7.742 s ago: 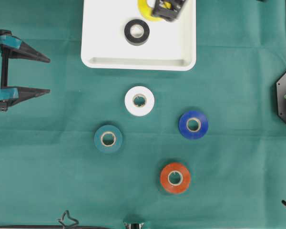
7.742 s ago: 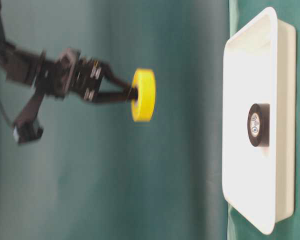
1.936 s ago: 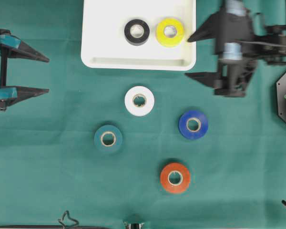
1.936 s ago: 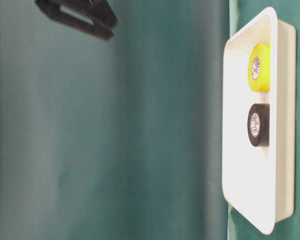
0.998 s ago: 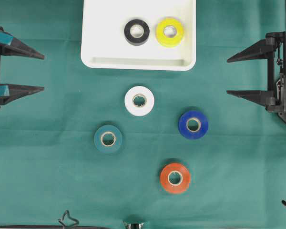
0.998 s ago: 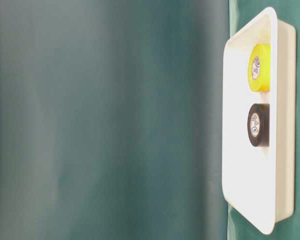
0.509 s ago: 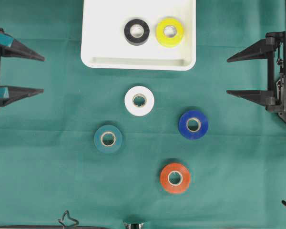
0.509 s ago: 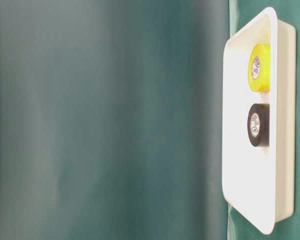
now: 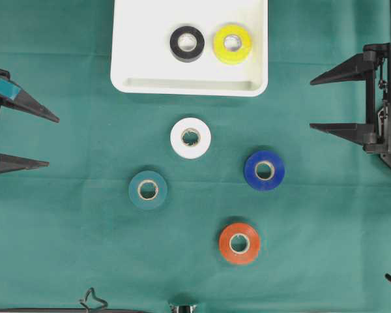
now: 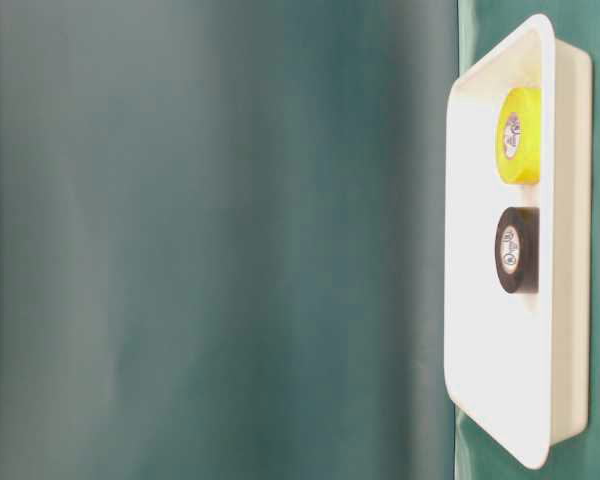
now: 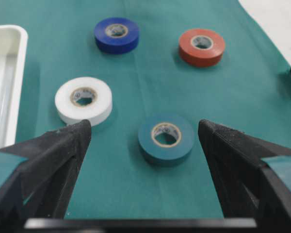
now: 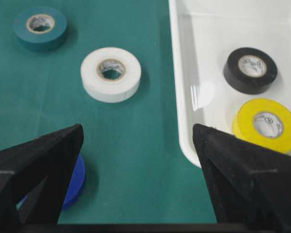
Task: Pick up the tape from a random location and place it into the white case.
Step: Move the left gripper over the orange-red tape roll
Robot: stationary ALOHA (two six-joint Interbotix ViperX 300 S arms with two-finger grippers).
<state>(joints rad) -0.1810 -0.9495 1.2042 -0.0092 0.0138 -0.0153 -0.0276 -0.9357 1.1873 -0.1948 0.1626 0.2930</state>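
The white case (image 9: 137, 39) is a shallow rectangular tray with rounded corners and a raised rim, lying at the far middle of the green cloth (image 9: 65, 248). It holds a black roll (image 9: 187, 43) and a yellow roll (image 9: 232, 43) side by side. White (image 9: 190, 137), teal (image 9: 148, 190), blue (image 9: 264, 170) and red (image 9: 239, 243) rolls lie flat nearer. The left gripper (image 9: 44, 142) and right gripper (image 9: 316, 104) stand spread wide, holding nothing.

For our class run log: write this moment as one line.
white case: black tape, yellow tape | cloth: white, teal, blue, red rolls | left gripper open | right gripper open
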